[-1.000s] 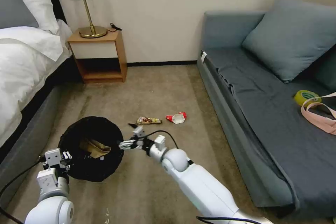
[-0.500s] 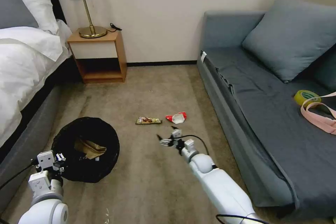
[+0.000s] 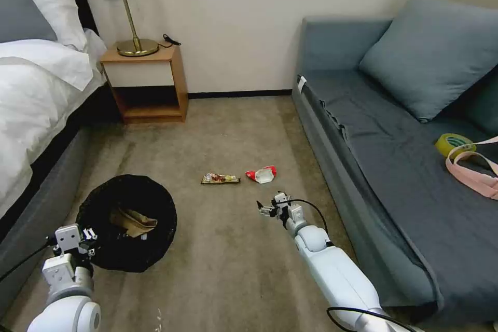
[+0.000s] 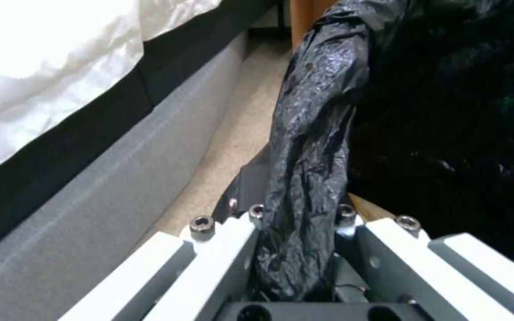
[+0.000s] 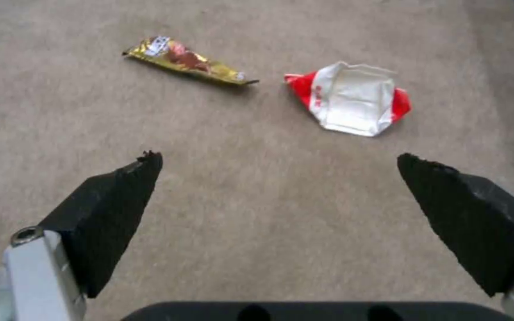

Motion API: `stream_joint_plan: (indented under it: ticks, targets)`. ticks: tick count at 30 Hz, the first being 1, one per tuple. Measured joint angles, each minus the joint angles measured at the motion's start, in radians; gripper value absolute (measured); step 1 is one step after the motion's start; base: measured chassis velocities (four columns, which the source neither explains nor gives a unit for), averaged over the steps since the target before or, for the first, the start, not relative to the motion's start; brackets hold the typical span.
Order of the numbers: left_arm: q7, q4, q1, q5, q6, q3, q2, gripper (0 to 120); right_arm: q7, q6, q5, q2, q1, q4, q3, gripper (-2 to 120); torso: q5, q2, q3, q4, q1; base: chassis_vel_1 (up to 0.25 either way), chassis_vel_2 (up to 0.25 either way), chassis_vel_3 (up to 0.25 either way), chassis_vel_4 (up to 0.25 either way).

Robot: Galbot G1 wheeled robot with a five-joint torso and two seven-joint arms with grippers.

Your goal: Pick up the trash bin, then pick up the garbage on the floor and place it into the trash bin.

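The trash bin (image 3: 150,249), round with a crinkly black liner, is at the lower left over the carpet. My left gripper (image 3: 87,236) is shut on its left rim; the left wrist view shows a fold of liner (image 4: 310,147) pinched in that gripper (image 4: 301,218). A crumpled brown paper bag (image 3: 132,220) lies inside the bin. On the floor ahead lie two pieces of garbage: a flat brownish snack wrapper (image 3: 220,178) (image 5: 188,62) and a red-and-white crushed packet (image 3: 262,174) (image 5: 349,98). My right gripper (image 3: 267,206) (image 5: 281,160) hovers open, just short of the packet, with nothing between its fingers.
A bed (image 3: 36,93) with a grey base runs along the left, close beside the bin. A wooden nightstand (image 3: 145,80) with a lamp stands at the back wall. A blue-grey sofa (image 3: 394,155) lines the right, carrying a tape roll (image 3: 452,143) and a pink strap.
My right gripper has swung from the bin's rim to the right and forward, toward the red-and-white packet. The bin, held by the left gripper, has shifted slightly left.
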Motion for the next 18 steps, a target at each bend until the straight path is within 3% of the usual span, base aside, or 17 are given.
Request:
stream_joint_plan:
  ticks: [10,18]
  targets:
    - [0.0,0.018,-0.002,0.003,-0.013,-0.001,0.004,2,-0.027,0.004,0.001,0.016,-0.001,-0.012,-0.012,100,0.0,0.0,0.0,0.0,0.0,-0.004,0.006,0.003,-0.007]
    - [0.002,0.015,-0.009,0.001,-0.013,-0.002,0.005,2,-0.035,0.013,0.003,0.019,0.014,-0.026,-0.014,100,0.0,0.0,0.0,0.0001,0.0,-0.107,0.114,0.129,-0.112]
